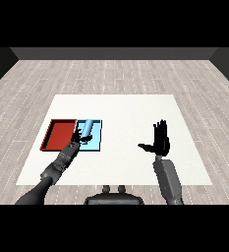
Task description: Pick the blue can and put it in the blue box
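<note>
- Two trays lie side by side on the left part of the white surface [126,113], touching along one edge: the red tray [58,134] on the left, the blue tray [97,140] on the right.
- Both trays are shallow and rectangular, their long sides running from near to far.
- Inside the blue tray lies the can [88,128], pale blue, on its side, its length running near to far with a slight tilt to the right at the far end.
- The can takes up the left far part of the blue tray, close to the edge shared with the red tray.
- Left hand [78,140] is at the near end of the can, over the near left corner of the blue tray; its dark fingers overlap the can's near end, and whether they are curled round it or just beside it cannot be told.
- Left forearm [57,166] comes in from the lower left corner and slants up to the right, crossing the near edge of the surface just below the trays.
- Right hand [159,140] is held upright over the right middle of the surface, well apart from the trays, fingers straight and pointing to the far side, thumb spread out to the left; it holds nothing.
- Right forearm [167,179] rises from the lower edge, nearly upright, leaning slightly left at the wrist.
- Beyond the surface, a pale wood-plank floor [116,74] reaches to a dark far wall.
</note>
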Robot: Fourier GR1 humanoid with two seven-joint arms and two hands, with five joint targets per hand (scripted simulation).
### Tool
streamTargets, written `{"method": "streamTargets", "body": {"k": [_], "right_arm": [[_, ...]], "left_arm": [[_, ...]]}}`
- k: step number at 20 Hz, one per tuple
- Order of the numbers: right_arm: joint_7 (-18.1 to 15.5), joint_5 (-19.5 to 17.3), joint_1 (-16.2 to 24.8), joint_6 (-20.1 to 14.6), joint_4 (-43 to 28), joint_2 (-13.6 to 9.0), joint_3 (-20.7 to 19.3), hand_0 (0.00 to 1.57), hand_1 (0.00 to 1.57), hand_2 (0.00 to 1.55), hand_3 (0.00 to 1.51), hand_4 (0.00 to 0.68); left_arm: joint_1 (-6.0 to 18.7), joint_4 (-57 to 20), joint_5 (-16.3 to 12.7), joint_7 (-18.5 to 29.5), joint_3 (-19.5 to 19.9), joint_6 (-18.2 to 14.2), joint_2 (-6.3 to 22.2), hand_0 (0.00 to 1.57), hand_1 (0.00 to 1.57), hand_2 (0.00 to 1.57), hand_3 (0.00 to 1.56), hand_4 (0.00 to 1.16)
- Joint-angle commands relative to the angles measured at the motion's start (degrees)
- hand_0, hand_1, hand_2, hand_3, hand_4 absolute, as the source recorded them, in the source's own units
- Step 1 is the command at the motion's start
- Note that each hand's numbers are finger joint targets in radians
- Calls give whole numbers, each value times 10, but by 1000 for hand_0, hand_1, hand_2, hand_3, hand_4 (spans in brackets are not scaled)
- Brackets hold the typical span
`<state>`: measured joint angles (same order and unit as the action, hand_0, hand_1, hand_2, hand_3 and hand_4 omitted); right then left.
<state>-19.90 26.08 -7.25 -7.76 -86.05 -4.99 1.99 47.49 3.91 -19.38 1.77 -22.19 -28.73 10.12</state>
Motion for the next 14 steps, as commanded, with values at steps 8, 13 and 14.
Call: {"method": "streamTargets", "body": {"k": [8,13,14], "right_arm": [[-15,4,0,26,14,8,-7,0,0,0,0,0],[-7,-7,-17,27,21,-3,-5,0,0,0,0,0],[-4,-13,6,25,-6,-3,7,0,0,0,0,0]], "left_arm": [[13,-31,26,12,11,-15,-1,0,0,0,0,0],[23,64,-19,150,61,4,28,0,0,0,0,0],[34,58,-22,150,70,-21,0,0,0,0,0,0]]}}
